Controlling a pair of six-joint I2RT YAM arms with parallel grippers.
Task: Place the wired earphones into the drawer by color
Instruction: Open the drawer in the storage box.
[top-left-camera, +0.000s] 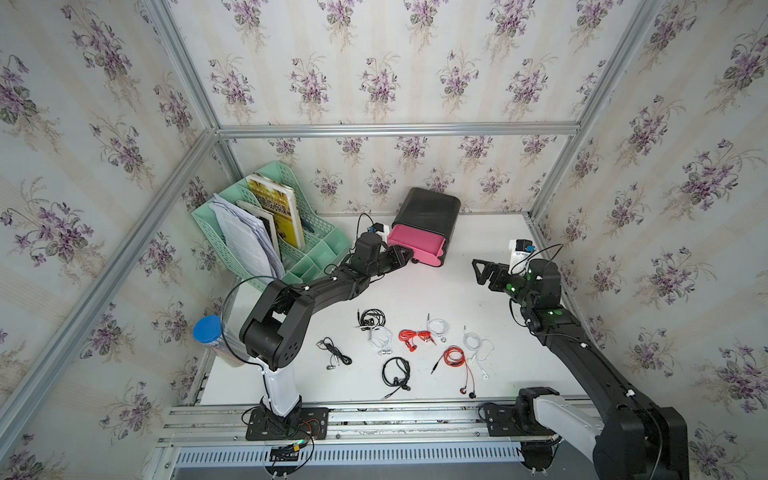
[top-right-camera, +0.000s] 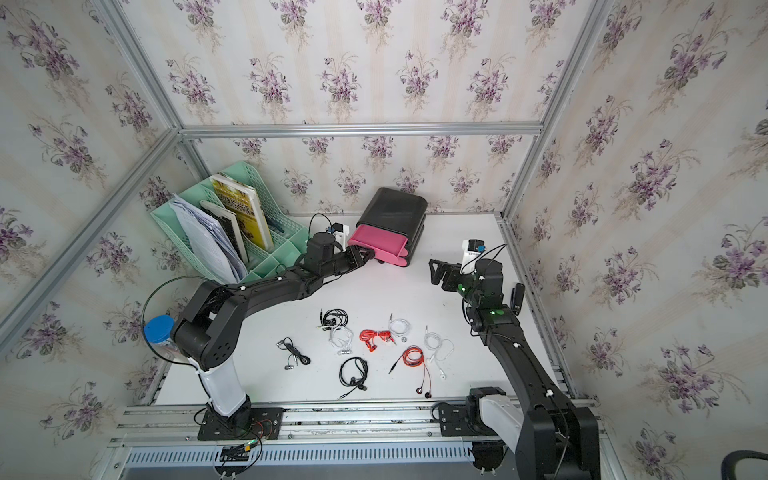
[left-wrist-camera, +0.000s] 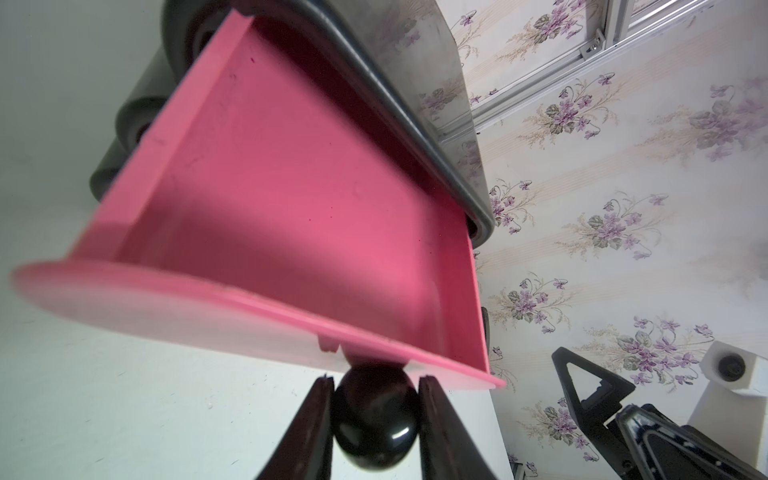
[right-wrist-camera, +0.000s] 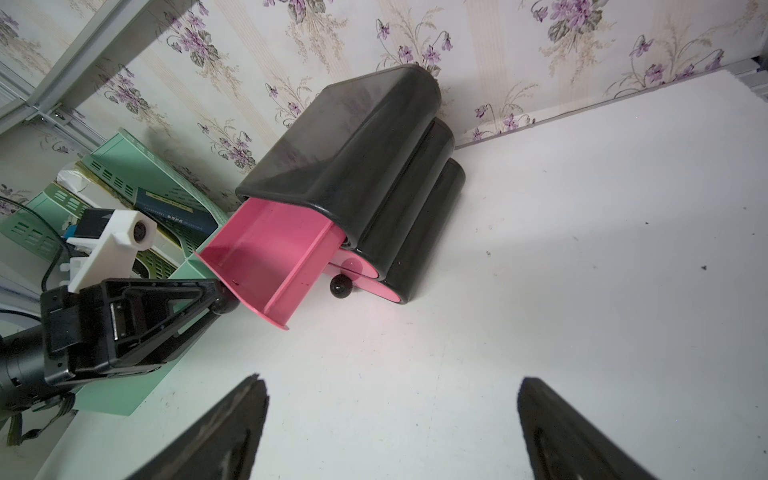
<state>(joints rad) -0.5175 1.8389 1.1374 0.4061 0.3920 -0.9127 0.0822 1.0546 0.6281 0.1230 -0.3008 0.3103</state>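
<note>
White tabletop is strewn with coiled earphones, three black, three white, two red; knob of pink drawer is clamped by left gripper, right gripper is spread wide.

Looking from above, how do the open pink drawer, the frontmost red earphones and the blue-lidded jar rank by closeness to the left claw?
From the left gripper:
1. open pink drawer, at the back; its knob is gripped.
2. red earphones, front right.
3. blue-lidded jar, far left edge.
</note>
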